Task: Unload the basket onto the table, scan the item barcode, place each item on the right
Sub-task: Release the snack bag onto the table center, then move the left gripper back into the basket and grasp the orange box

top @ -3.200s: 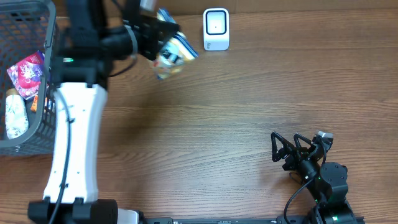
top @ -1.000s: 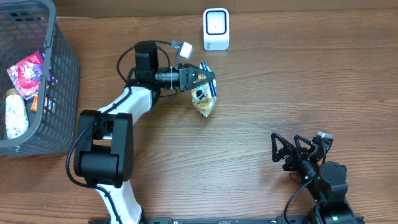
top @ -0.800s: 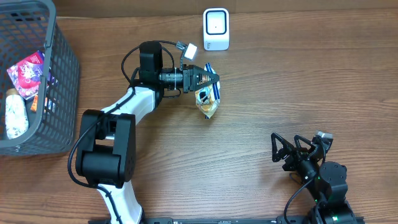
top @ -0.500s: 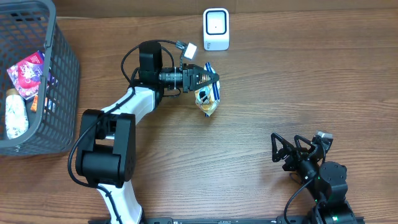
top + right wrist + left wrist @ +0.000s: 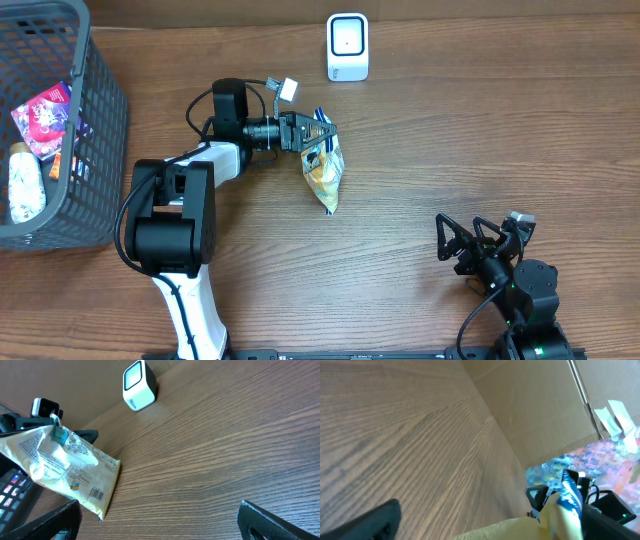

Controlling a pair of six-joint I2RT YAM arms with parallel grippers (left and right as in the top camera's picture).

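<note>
The item, a yellow snack packet (image 5: pixel 324 170) with a blue-striped top edge, is still upright at my left gripper, in front of the white scanner (image 5: pixel 347 46). My left gripper (image 5: pixel 318 131) is open, its fingers spread either side of the packet's top end. In the left wrist view the yellow packet (image 5: pixel 520 530) fills the bottom edge between the wide-apart fingers (image 5: pixel 382 520). The right wrist view shows the packet (image 5: pixel 65 467) with its barcode (image 5: pixel 95 494) facing the camera, and the scanner (image 5: pixel 139 382) beyond. My right gripper (image 5: pixel 470 245) stands open and empty at the front right.
A grey mesh basket (image 5: pixel 100 120) stands at the left edge, holding a pink packet (image 5: pixel 42 118) and a white bottle (image 5: pixel 25 185). A cardboard wall runs along the back of the table.
The left gripper has opened and come down towards the table. The packet is still upright at the gripper's fingers. The right arm has not moved.
</note>
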